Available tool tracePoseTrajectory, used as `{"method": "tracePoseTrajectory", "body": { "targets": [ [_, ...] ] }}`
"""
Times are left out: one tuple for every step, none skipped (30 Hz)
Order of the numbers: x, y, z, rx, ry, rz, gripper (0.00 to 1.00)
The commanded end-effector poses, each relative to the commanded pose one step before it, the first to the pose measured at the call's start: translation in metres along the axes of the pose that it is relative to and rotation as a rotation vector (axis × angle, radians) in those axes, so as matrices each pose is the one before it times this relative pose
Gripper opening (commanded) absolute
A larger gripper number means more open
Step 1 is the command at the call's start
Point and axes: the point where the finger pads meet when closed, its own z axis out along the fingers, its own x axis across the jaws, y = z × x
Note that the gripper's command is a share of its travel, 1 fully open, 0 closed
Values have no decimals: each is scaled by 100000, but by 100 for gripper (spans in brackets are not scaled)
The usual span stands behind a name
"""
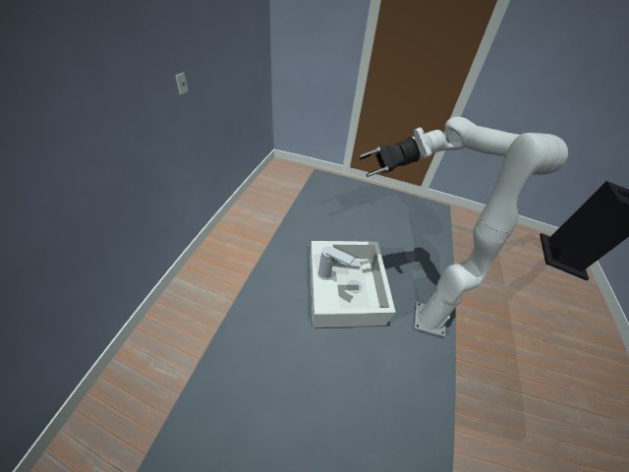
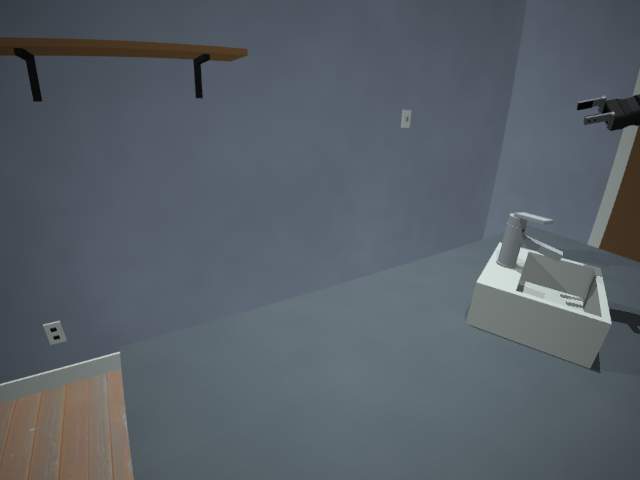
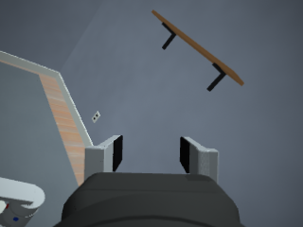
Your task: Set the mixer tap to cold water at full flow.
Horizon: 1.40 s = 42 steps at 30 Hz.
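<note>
Risk: end effector (image 1: 371,161) high, well apart from lever (image 2: 532,217); careless descent could knock lever toward red dot (image 2: 523,230) or strike spout (image 2: 543,244). Fingers spread wide, nothing between. Mixer tap (image 1: 325,265) far below on white sink (image 1: 350,317), grey, lever flat over spout. Blue dot (image 3: 15,218) probably on the side the wrist view catches.

Top looks down from afar, exterior sits low; both share the sink (image 1: 350,315).

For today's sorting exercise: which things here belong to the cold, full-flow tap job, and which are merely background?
Job: mixer tap, its lever, sink, open gripper, high above the sink.
Background: wall shelf, door, black box, wall socket.
</note>
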Motion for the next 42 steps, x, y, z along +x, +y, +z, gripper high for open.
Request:
{"method": "tracePoseTrajectory", "body": {
  "targets": [
    [-394,-1319,83,-1716,-1746,-7942,100],
    [0,0,0,0,0,0,100],
    [0,0,0,0,0,0,100],
    [0,0,0,0,0,0,100],
    [0,0,0,0,0,0,100],
    [0,0,0,0,0,0,100],
    [0,0,0,0,0,0,100],
    [0,0,0,0,0,0,100],
    [0,0,0,0,0,0,100],
    [-396,-1127,174,-1716,-2085,-7460,100],
    [0,0,0,0,0,0,100],
    [0,0,0,0,0,0,100],
    [0,0,0,0,0,0,100],
    [0,0,0,0,0,0,100],
    [0,0,0,0,0,0,100],
    [0,0,0,0,0,0,100],
    [0,0,0,0,0,0,100],
    [0,0,0,0,0,0,100],
    [-370,-1082,234,-1758,-2324,-7363,100],
    [0,0,0,0,0,0,100],
    [0,0,0,0,0,0,100],
    [0,0,0,0,0,0,100],
    [0,0,0,0,0,0,100],
    [0,0,0,0,0,0,100],
    [0,0,0,0,0,0,100],
    [0,0,0,0,0,0,100],
    [0,0,0,0,0,0,100],
    [-346,-1035,293,-1770,-2565,-7243,100],
    [0,0,0,0,0,0,100],
    [0,0,0,0,0,0,100],
    [0,0,0,0,0,0,100],
    [0,0,0,0,0,0,100],
    [0,0,0,0,0,0,100],
    [0,0,0,0,0,0,100],
    [0,0,0,0,0,0,100],
    [0,0,0,0,0,0,100],
    [-323,-986,351,-1751,-2805,-7102,100],
    [0,0,0,0,0,0,100],
    [0,0,0,0,0,0,100],
    [0,0,0,0,0,0,100],
    [0,0,0,0,0,0,100],
    [0,0,0,0,0,0,100]
  ]
}}
